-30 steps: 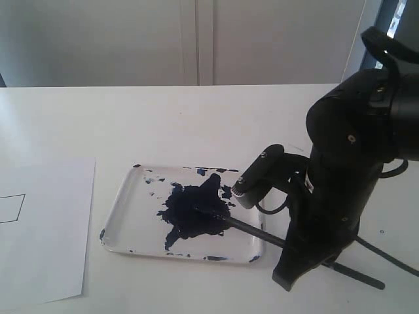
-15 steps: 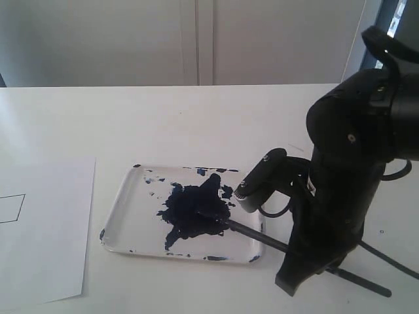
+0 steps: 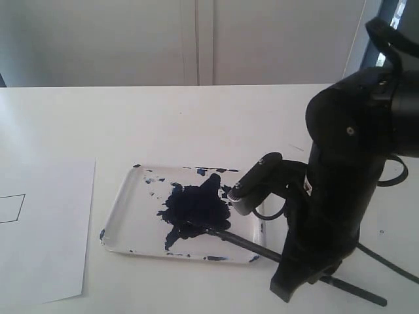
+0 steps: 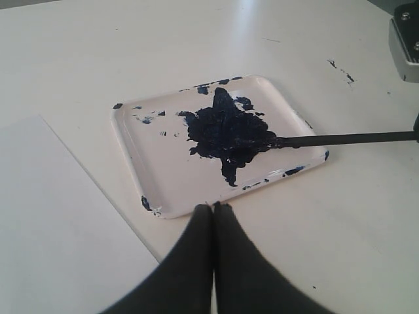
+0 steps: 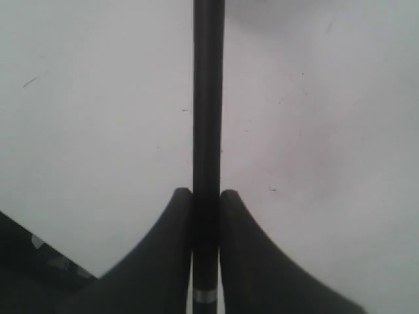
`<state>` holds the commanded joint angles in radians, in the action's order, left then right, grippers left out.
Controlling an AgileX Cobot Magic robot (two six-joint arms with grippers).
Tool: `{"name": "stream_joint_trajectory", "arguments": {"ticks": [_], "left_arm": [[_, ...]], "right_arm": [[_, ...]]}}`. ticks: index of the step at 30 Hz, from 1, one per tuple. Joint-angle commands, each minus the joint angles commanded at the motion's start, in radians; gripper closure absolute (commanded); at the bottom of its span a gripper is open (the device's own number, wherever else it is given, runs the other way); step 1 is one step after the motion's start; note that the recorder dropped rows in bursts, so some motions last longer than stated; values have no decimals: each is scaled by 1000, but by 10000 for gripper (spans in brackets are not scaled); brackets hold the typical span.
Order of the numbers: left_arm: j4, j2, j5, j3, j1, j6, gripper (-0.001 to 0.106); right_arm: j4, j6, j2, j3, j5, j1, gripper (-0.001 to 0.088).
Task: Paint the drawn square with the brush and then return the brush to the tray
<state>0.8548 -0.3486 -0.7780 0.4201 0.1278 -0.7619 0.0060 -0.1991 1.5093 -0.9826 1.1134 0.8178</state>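
White worktop (image 3: 196, 124): my right fingers (image 5: 169, 255), clamped on the brush (image 3: 229, 237), have dragged its tip toward 6 o'clock through the tray (image 3: 134, 219) paint blot (image 3: 196, 206). My left fingers (image 4: 196, 255) are pressed together, empty. The drawn square (image 3: 10, 209), at the tray's 9 o'clock, likely comes next and is still unpainted.

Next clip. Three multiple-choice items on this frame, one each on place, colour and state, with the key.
1. The brush tip is: A on the drawn square; B in the tray's paint blot; C on the tray's bare corner.
2. The paint blot is: A dark blue; B red; C green.
3. The drawn square is: A filled; B half painted; C an empty outline.
B, the tip sits in the blot; A, it looks blue-black; C, only thin lines show.
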Motion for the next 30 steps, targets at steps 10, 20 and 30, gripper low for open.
{"name": "stream_joint_trajectory", "arguments": {"ticks": [10, 20, 30], "left_arm": [[0, 0, 0, 0, 0, 0, 1053], [0, 0, 0, 0, 0, 0, 1053], [0, 0, 0, 0, 0, 0, 1053]], "right_arm": [[-66, 0, 6, -55, -56, 0, 868], [-153, 26, 67, -63, -61, 0, 868], [-183, 46, 67, -63, 51, 0, 868]]}}
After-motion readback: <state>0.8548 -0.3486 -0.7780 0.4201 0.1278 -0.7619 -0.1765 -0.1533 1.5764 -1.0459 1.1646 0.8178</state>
